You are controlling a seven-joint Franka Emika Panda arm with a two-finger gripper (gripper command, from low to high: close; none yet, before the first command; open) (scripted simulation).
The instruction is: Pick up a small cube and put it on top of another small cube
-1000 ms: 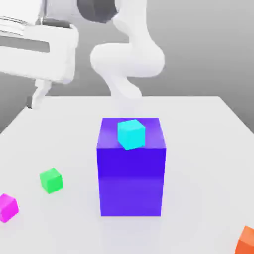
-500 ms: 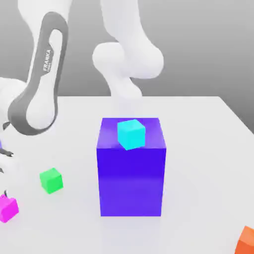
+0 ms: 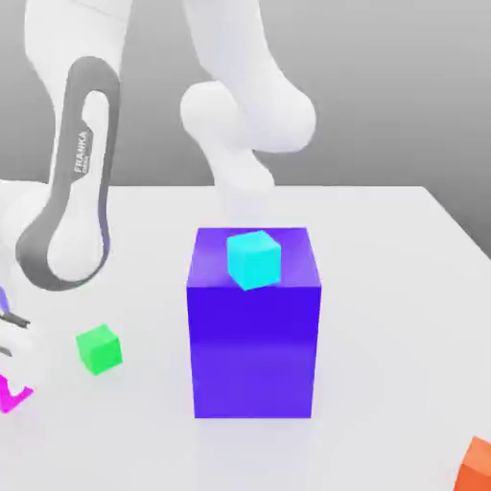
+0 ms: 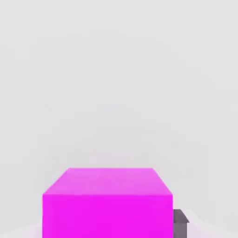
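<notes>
Item: small magenta cube (image 3: 13, 395), task's pick-up piece. Location: just above white table (image 3: 384, 288), at ext. view's left edge, approx. 8 o'clock of large blue-violet block (image 3: 254, 326), w/ green cube (image 3: 99, 348) near at its 2 o'clock. Tool: gripper (image 3: 10, 369) down over item, drawn in to cube width; one dark pad (image 4: 180, 223) flush against a side face, so judged gripped, already lifted slightly off table. Handling, est.: rigid, light, flat-sided, sharp-edged; smooth faces, so likely slippery if pinched off-centre; not fragile. Best hold: two opposite vertical faces, mid-height, pads square to faces, top left free; corner pinch to be avoided, since liable to twist cube out. Placing: needs level set-down on an equally small top, little margin for offset. Other stock: cyan cube (image 3: 254, 259) on top of block; orange cube (image 3: 477, 465) at block's 4 o'clock, well apart. From ext. view: whole layout, arm (image 3: 77, 192) bent down to table edge, spacing magenta-to-green, white hand overlapping most of item. From hand view: item (image 4: 107, 200) close up, top entire, near face cut off at bottom edge, pad contact on one side, bare table beyond; opposite pad hidden behind cube.
</notes>
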